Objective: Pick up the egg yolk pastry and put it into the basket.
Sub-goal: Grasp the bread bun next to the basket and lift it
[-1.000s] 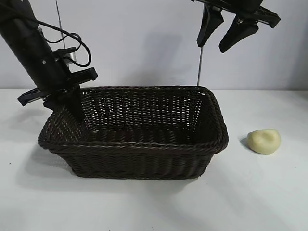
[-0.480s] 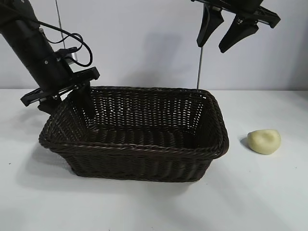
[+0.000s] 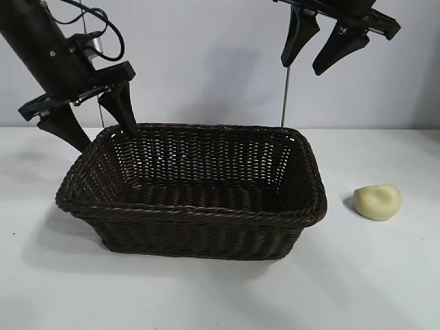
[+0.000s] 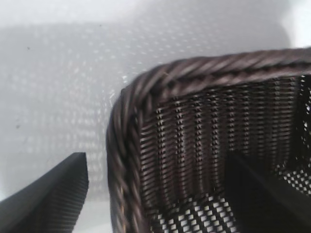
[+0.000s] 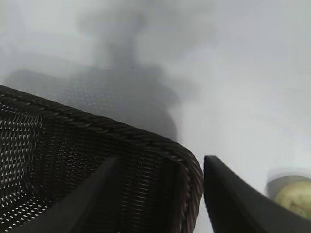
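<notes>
Two arms hang over your white bench (image 3: 206, 295), and neither one holds anything. Your left gripper (image 3: 93, 127) sits above the back left corner of the basket (image 3: 192, 199), its jaws spread wide so that one finger is outside the braided rim and the other is over the inside; from the left wrist view both dark fingers flank that corner, and they look clear of the wicker, though the blur there makes it hard to be sure. Your right gripper (image 3: 317, 51) is high above the basket's back right corner, jaws apart and empty, pointing down at a slant. The egg yolk pastry (image 3: 377, 202) lies on the bench to the right of the basket, near its right end wall but not touching it, dented side up. In the right wrist view you catch it only as a pale lump at the frame's edge, beyond the basket's rounded corner. The basket stands upright on the bench, with nothing visible inside it from the exterior view.
</notes>
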Motion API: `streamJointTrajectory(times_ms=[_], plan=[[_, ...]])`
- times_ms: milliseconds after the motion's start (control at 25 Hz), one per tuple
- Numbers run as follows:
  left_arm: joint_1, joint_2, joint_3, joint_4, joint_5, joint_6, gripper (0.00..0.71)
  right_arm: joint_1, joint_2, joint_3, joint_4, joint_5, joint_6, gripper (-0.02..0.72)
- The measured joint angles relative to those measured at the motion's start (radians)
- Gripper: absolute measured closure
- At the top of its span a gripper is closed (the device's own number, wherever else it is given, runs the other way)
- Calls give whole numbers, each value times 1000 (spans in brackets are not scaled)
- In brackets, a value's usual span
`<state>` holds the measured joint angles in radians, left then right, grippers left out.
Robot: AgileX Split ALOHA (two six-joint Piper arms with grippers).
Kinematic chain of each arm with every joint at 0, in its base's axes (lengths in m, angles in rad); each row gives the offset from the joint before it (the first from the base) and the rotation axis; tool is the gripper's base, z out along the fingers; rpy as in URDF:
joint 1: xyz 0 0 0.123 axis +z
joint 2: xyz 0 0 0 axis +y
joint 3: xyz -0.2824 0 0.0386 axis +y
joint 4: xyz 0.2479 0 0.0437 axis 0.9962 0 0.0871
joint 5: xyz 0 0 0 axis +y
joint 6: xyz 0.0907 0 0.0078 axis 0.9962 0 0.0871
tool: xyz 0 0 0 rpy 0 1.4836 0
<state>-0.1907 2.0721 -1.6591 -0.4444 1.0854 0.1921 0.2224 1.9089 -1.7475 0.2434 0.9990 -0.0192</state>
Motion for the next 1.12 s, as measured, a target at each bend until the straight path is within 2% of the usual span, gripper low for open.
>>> streamJointTrajectory(times_ms=[240,520,760,960,1120], plan=[[0,-87,0,36,64,0,149,0,0,0,0,0,0,323],[0,-189,0,39,91,-5,149,0,0,0,0,0,0,323],[31,-233,0,24,98,-54,149,0,0,0,0,0,0,323],[35,-242,0,-98,47,-61,149,0,0,0,1,0,0,323],[25,-243,59,-136,-24,-61,149,0,0,0,3,0,0,323]])
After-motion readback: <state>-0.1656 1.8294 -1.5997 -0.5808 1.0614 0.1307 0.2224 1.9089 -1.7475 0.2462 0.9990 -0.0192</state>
